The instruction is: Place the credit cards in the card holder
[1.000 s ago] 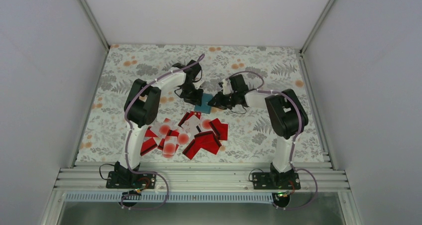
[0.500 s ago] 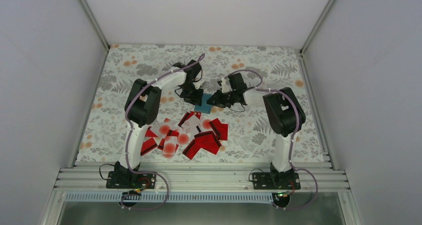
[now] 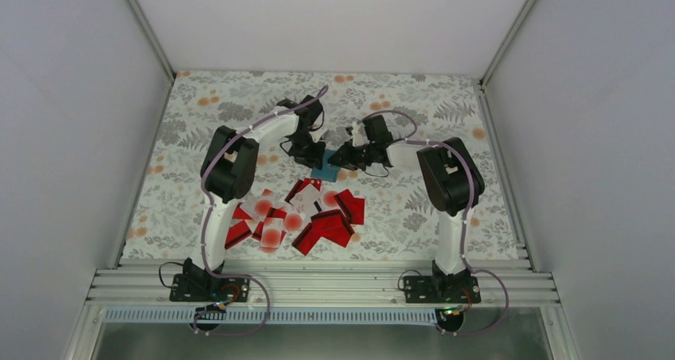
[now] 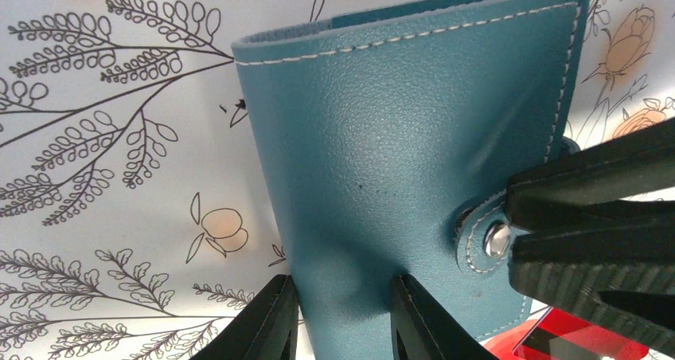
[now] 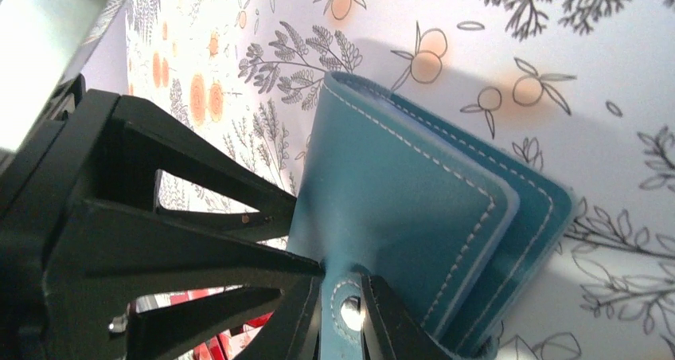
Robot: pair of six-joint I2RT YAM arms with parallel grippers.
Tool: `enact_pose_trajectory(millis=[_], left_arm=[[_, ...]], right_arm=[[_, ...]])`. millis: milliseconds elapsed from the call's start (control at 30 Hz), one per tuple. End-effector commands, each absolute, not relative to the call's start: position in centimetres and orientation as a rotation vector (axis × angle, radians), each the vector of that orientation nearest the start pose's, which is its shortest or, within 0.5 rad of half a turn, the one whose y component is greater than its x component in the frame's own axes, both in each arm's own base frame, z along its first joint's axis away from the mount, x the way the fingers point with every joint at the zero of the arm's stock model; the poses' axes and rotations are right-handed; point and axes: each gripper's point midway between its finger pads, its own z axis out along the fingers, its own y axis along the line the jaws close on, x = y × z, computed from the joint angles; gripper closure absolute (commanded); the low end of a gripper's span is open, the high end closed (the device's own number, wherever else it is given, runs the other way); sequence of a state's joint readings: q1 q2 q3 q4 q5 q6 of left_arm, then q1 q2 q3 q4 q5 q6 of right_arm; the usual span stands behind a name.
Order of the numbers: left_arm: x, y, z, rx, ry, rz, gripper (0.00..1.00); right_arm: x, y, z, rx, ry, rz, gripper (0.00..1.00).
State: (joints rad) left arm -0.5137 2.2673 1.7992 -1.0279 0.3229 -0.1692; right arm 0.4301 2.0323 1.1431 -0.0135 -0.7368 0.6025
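1. The card holder (image 3: 324, 170) is at mid-table, between the two grippers and just beyond the heap of credit cards (image 3: 296, 217). I cannot tell whether it rests on the cloth or is raised off it.
2. In the left wrist view its teal cover (image 4: 398, 153) shows grained leather and white stitching. The only marking I can make out is a plain metal snap (image 4: 497, 240) on the clasp tab (image 4: 477, 240).
3. In the right wrist view the card holder (image 5: 398, 201) stands slightly ajar, with a paler blue layer showing at its edge. Its inside is hidden from me.
4. The left gripper (image 4: 342, 328) is part open at the edge of the cover.
5. The right gripper (image 5: 342, 320) is slightly open over the clasp tab (image 5: 348, 308), its fingers either side of the snap.
6. The cards lie overlapping, some red with a dark stripe, some white with a red spot. They are too small in the top view for me to read any print.
7. A red card corner (image 4: 573, 340) is cut off at the bottom of the left wrist view.
8. The table (image 3: 414, 97) carries a floral cloth.
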Motion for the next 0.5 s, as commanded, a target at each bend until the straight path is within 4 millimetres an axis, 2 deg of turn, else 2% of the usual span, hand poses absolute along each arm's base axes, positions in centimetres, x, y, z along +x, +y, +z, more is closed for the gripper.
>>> enact_pose_trajectory(millis=[0,300,367,467], left_arm=[[35.5,-28.1,-1.1,0.614,3.129,-0.490,0.69],[35.2,-28.9,-0.7,0.618,3.121,-0.569,0.69],[35.4,-29.1,0.0,0.614,3.102,-0.600,0.69],[35.4,-30.1,1.8,0.603,3.045,-0.736,0.69]], right_arm=[[38.2,30.4,3.2,-0.107,2.629,1.297,0.86],[37.7,29.9,2.0,-0.096,2.655,1.260,0.87],[37.7,29.7,1.8,-0.098,2.655,1.249,0.87],[37.6,29.5,1.4,-0.106,2.652,1.231,0.87]])
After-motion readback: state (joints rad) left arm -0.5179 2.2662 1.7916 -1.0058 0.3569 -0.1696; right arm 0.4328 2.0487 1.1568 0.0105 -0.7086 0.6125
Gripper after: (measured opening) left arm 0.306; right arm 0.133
